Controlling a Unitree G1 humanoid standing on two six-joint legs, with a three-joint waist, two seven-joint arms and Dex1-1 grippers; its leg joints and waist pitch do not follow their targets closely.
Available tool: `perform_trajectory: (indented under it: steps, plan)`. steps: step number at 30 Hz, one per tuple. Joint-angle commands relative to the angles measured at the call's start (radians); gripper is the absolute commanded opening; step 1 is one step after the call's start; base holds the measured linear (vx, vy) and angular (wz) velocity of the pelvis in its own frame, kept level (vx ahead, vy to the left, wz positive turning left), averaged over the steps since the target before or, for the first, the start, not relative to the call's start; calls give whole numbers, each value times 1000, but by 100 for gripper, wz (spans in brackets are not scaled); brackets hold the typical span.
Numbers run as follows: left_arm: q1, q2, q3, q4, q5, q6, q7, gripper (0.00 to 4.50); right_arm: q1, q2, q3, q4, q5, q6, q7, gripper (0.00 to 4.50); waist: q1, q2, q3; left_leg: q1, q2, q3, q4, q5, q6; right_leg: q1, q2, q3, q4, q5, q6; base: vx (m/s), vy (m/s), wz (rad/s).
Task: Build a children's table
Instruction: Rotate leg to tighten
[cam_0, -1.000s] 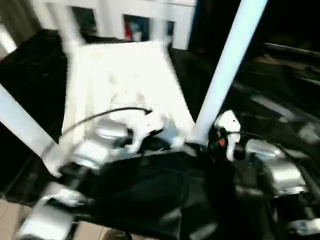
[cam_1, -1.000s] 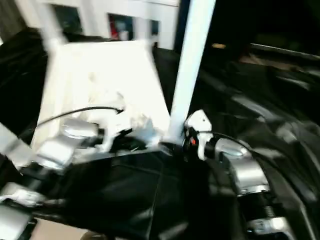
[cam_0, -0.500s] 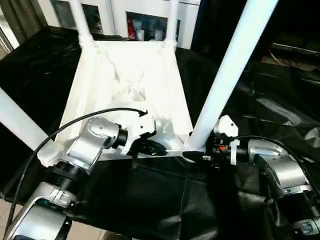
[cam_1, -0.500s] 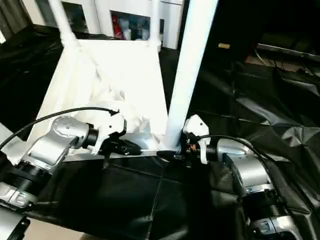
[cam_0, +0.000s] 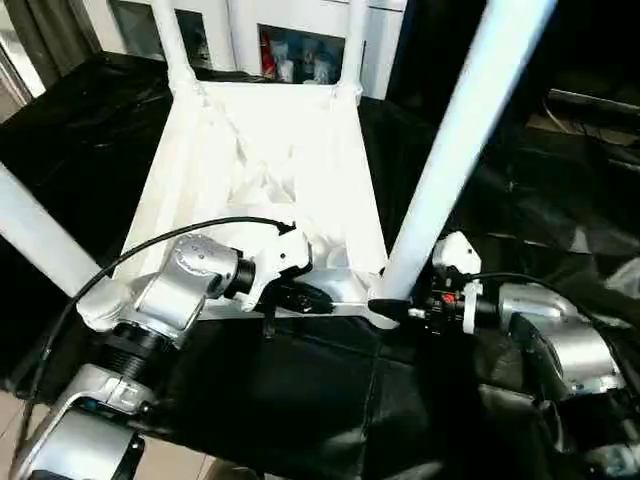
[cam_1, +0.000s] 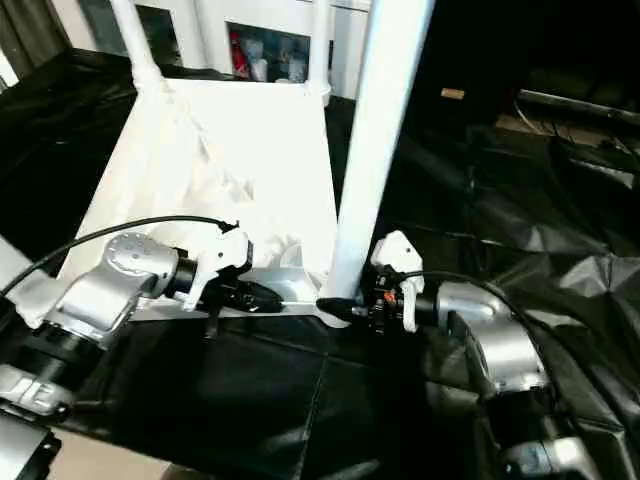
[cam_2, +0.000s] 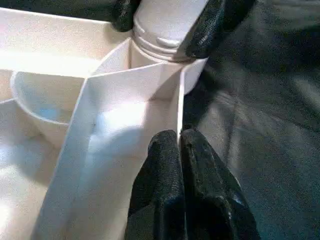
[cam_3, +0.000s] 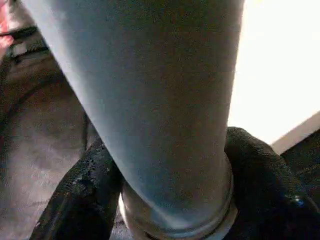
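Left fingers (cam_2: 165, 165): pressed together on the thin near rim wall of the tabletop (cam_0: 270, 160), one black finger each side of it, just left of the near right corner socket (cam_2: 192, 75).
Right fingers (cam_3: 82, 192): clamped around the foot of the near right leg (cam_0: 455, 150), one black finger on each side of the tube where it enters the socket.
Left gripper (cam_0: 305, 296): reaches in from the near left over the near edge of the tabletop; a black cable (cam_0: 180, 235) loops from its silver forearm (cam_0: 185, 285).
Right gripper (cam_1: 340, 306): comes in from the right at the base of the leg, its white housing (cam_1: 395, 250) just right of the tube.
Near right leg: stands seated in the corner socket, leaning slightly to the right as it rises out of the picture.
Tabletop: lies upside down on the black-draped bench (cam_0: 520, 200), ribbed underside up, long side running near to far.
Far legs: two white tubes stand in the far left (cam_0: 170, 40) and far right (cam_0: 355, 40) corners.
Near left leg (cam_0: 40, 235): a white tube slants up and left from the near left corner.
Background: white cabinet (cam_1: 265, 30) with glass doors beyond the bench.
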Motion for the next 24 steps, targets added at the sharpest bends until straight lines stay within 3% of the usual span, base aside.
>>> perform_trajectory:
  steps: [1, 4, 9, 12, 13, 15, 16, 18, 24]
  plan:
    - [1, -65, -17, 87, 71, 22, 197, 0, 24, 78, 16, 6, -3, 16, -125, 266, -2, -4, -60, 17, 37, -8, -61, -191, 64, 40, -50, 45, -60, -213, -257, 0, 0, 0]
    - [-6, -121, -9, 106, 84, 46, 290, 0, 45, 150, 11, 8, -20, 2, -234, 265, -5, -6, -50, 21, 34, -18, -73, -313, 7, 37, -56, 42, -86, -467, -172, -17, 3, -1]
    - [-16, -254, -20, 123, 103, 96, 432, 0, 38, 322, -28, 79, -98, 19, -574, 265, -25, -7, -44, 36, 26, -37, -79, -449, -32, 17, -56, 32, -119, -691, -65, -13, 3, -1]
    - [-19, -309, -41, 126, 114, 107, 467, 0, 15, 382, -43, 116, -133, 11, -701, 265, -35, 0, -48, 26, 25, -47, -87, -467, -32, 26, -55, 25, -122, -679, -48, 0, 0, 0]
    - [-20, -322, -47, 130, 120, 103, 475, 0, 10, 395, -38, 118, -148, 3, -724, 265, -36, 6, -49, 26, 26, -48, -89, -471, -34, 28, -55, 24, -122, -662, -49, 0, 0, 0]
    - [-22, -327, -47, 134, 124, 94, 480, 0, 5, 398, -38, 116, -154, -6, -730, 265, -36, 6, -50, 31, 25, -47, -91, -488, -31, 25, -53, 23, -127, -629, -52, 0, 0, 0]
    - [-23, -322, -46, 133, 122, 90, 472, 0, 4, 392, -43, 112, -146, -8, -716, 300, -37, 7, -49, 35, 25, -46, -91, -505, -27, 21, -52, 24, -129, -614, -58, 0, 0, 0]
    - [-21, -312, -44, 129, 121, 86, 456, 0, 5, 387, -54, 103, -126, -3, -696, 334, -36, 7, -52, 28, 27, -46, -96, -486, -19, 29, -53, 27, -124, -558, -74, 0, 0, 0]
    - [-10, -269, -44, 112, 119, 71, 400, 0, 7, 339, -24, 75, -142, -11, -628, 379, -31, 7, -55, 25, 29, -37, -96, -442, -10, 32, -53, 37, -112, -455, -119, 0, 0, 0]
